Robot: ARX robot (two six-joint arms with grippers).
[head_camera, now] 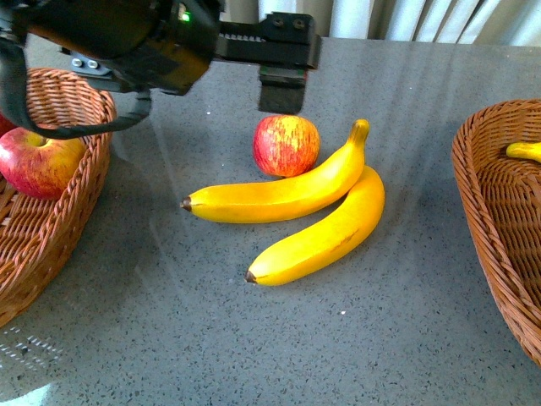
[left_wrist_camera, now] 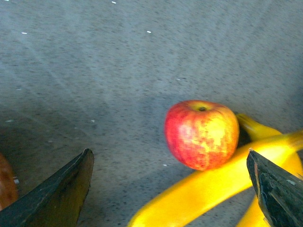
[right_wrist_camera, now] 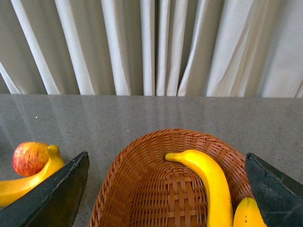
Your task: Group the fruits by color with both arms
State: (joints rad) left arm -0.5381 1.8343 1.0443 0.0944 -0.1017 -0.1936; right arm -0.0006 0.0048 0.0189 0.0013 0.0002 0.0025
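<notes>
a round red apple with yellow streaks (head_camera: 286, 145) sits on the speckled grey worktop (head_camera: 169, 338), just behind two long glossy yellow bananas. the rear banana (head_camera: 279, 193) lies against the apple's front, and the front banana (head_camera: 325, 233) lies beside it, their stem ends meeting at the right. the left hand (left_wrist_camera: 168, 150) hangs above and just behind the apple, its dark arm reaching in from the left across the top of the front view. its two black fingers (left_wrist_camera: 61, 194) are spread wide, gripping nothing. to the left, a woven brown wicker basket (head_camera: 80, 194) holds a second red apple (head_camera: 38, 161). at the right edge a matching wicker basket (right_wrist_camera: 142, 189) contains two more yellow bananas (right_wrist_camera: 210, 184). the right hand (right_wrist_camera: 166, 154) hovers above it, spread apart and empty, with pale pleated curtains (right_wrist_camera: 151, 47) beyond the worktop's far edge.
</notes>
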